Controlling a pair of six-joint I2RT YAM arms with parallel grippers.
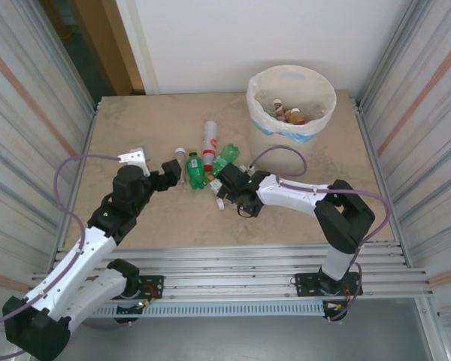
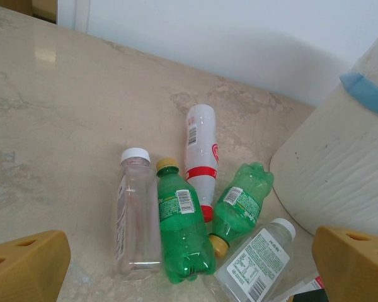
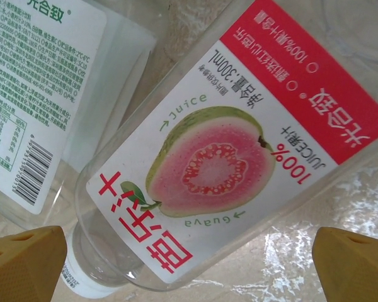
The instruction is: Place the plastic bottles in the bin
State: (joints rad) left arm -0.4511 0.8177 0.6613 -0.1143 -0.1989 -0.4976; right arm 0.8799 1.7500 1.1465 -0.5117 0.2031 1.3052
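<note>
**Beige stone-patterned bench, both jaws spread wide, bottles heaped mid-bench**

Left jaws are released, with nothing between them. Their yellow fingertips (image 2: 25, 264) frame five lying bottles. From the left these are a clear bottle (image 2: 137, 214) with a white cap, and touching it a green bottle (image 2: 181, 229) with a yellow cap. Next comes a white bottle (image 2: 200, 157) with a red band, then a second green bottle (image 2: 239, 201) lying cap-down. Last is a clear bottle with a green-printed label (image 2: 255, 261); its lower end is cut off by the frame.

Right jaws are also released and sit low over a clear guava juice bottle (image 3: 239, 145) with a red-and-white label showing a halved pink fruit. It lies slantwise between the yellow pads (image 3: 353, 264) without touching them. Its upper end runs out of frame, and a white piece at its lower end is too cropped to identify. Beside it lies another clear, green-labelled bottle (image 3: 44, 82), only partly shown.

From above, the right arm (image 1: 293, 194) covers part of the heap on the bench (image 1: 135, 128). The bin (image 1: 327, 86) stands at the far right of the bench, cream-coloured and lined with a bag. A few brown-filled bottles (image 1: 289, 114) lie inside it; how many is hard to make out.
</note>
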